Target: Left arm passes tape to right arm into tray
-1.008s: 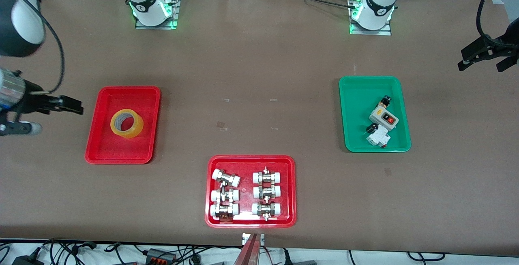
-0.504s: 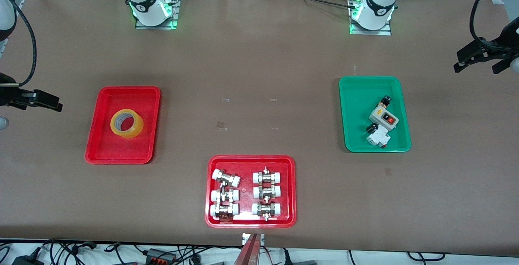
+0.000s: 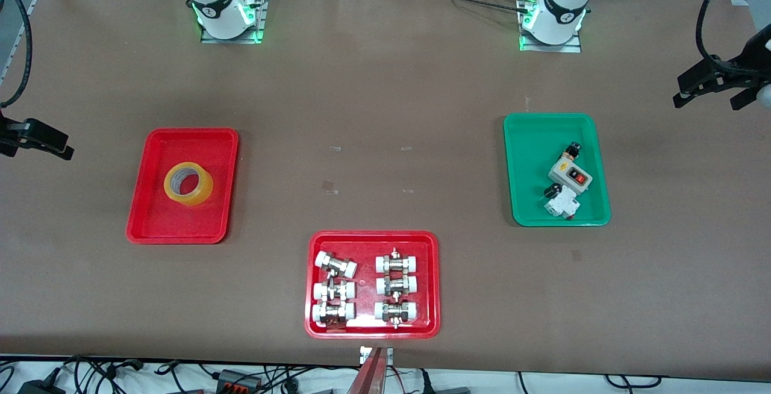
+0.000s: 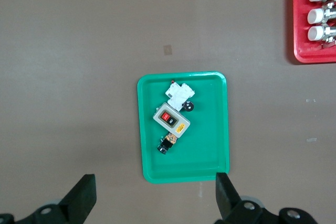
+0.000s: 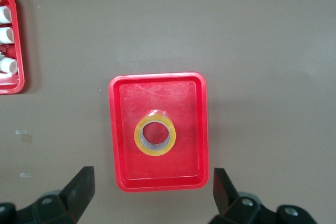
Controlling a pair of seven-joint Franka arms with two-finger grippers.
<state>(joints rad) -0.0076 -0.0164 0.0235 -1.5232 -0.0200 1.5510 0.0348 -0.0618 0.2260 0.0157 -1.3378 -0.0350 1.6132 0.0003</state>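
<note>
The yellow tape (image 3: 188, 183) lies flat in the plain red tray (image 3: 150, 225) toward the right arm's end of the table. The right wrist view looks straight down on the same tape (image 5: 155, 139) and tray (image 5: 121, 129). My right gripper (image 5: 152, 177) hangs open and empty high above the tray's rim. In the front view that gripper (image 3: 42, 141) only shows at the picture's edge, beside the tray. My left gripper (image 3: 711, 99) is also open and empty, up over the table's edge at the left arm's end. In its wrist view its fingertips (image 4: 86, 184) frame the green tray's edge.
A green tray (image 3: 530, 141) holding a grey switch box (image 3: 570, 172) and small parts sits toward the left arm's end. A wider red tray (image 3: 373, 238) with several white-capped metal fittings lies nearest the front camera. Cables run along the table's edges.
The right arm has drawn back toward its end of the table until only its gripper tip shows. The left gripper shifted slightly. The tape stayed in the tray.
</note>
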